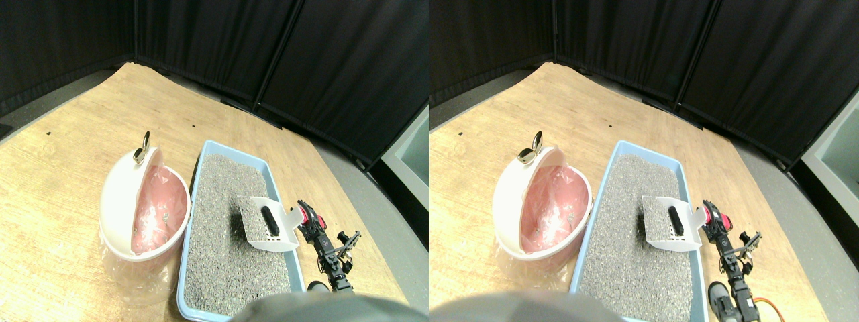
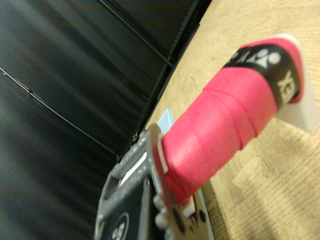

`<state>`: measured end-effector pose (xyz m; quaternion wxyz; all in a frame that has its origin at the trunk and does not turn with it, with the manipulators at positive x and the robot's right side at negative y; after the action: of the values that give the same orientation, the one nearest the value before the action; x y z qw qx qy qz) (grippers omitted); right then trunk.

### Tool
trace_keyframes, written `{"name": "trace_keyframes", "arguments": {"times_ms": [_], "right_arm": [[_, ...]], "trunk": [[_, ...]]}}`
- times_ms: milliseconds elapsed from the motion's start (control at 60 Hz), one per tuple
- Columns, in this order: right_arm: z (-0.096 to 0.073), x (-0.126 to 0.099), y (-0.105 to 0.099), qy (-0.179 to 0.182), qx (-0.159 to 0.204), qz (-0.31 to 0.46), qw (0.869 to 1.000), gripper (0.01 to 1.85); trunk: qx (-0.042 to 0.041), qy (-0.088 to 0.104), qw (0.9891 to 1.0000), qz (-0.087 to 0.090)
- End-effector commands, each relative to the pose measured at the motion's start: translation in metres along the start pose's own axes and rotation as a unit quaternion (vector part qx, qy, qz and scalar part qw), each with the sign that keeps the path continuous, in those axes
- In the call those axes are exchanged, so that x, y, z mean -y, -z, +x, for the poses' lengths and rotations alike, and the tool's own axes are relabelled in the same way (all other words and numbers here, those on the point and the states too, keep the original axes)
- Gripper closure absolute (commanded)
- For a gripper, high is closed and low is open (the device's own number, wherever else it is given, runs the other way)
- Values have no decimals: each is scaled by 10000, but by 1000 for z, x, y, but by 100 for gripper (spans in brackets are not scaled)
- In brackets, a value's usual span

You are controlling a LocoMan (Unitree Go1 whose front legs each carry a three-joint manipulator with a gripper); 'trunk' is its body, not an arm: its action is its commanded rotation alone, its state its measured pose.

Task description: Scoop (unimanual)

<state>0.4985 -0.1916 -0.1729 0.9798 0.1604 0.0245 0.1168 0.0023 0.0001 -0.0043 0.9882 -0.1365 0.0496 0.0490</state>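
- Plywood flooring (image 1: pixel 60 188) was seen under everything, closed in at the back by black curtains (image 1: pixel 201 40).
- At the left, a white bin (image 1: pixel 124 201) with a pink liner (image 1: pixel 158 208) was seen tipped, its mouth turned toward the tray, just beside the tray's left wall; a metal clip (image 1: pixel 141 149) was seen at its upper rim.
- A light-blue litter tray (image 1: pixel 194 194) filled with grey litter (image 1: pixel 221 241) was seen in the middle.
- A white scoop (image 1: pixel 268 225) was seen over the tray's right part, carrying a dark oblong piece (image 1: pixel 270 221).
- The scoop's pink-wrapped handle (image 2: pixel 225 125) was seen running back to the right gripper (image 1: pixel 310 220) at the tray's right edge.
- In the wrist view the handle was seen inside the dark jaw frame, the jaws closed on it.
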Motion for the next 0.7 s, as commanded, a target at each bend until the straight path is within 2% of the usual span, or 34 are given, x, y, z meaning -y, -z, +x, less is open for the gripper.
{"name": "trace_keyframes", "arguments": {"times_ms": [17,83,150,200,283,300,350,367,433,517,567,683,700], "right_arm": [[1,-8,-22,-7,753,570,9955,180],[0,-7,-25,76,921,1029,9904,180],[3,-6,-28,-148,1109,1385,9840,180],[6,-6,-32,-135,1251,1481,9809,180],[8,-7,-37,-52,1347,1862,9732,180],[9,-7,-38,-59,1359,1915,9720,180],[10,-8,-41,-109,1403,2209,9651,180],[11,-8,-42,-114,1415,2272,9634,180],[12,-11,-45,-79,1503,2438,9581,180],[15,-13,-52,-90,1539,2517,9554,180],[18,-15,-57,-234,1491,2705,9508,180],[23,-17,-70,-349,1420,2716,9512,180],[24,-17,-72,-371,1442,2553,9553,180]], "trunk": [[135,34,9999,30],[163,66,9998,59],[174,75,9998,74],[184,80,9998,79],[200,98,9997,89],[230,104,9996,95],[230,104,9996,95],[252,108,9996,103],[253,114,9996,113],[271,117,9995,128],[278,121,9995,132],[281,117,9995,123],[281,117,9995,123]]}}
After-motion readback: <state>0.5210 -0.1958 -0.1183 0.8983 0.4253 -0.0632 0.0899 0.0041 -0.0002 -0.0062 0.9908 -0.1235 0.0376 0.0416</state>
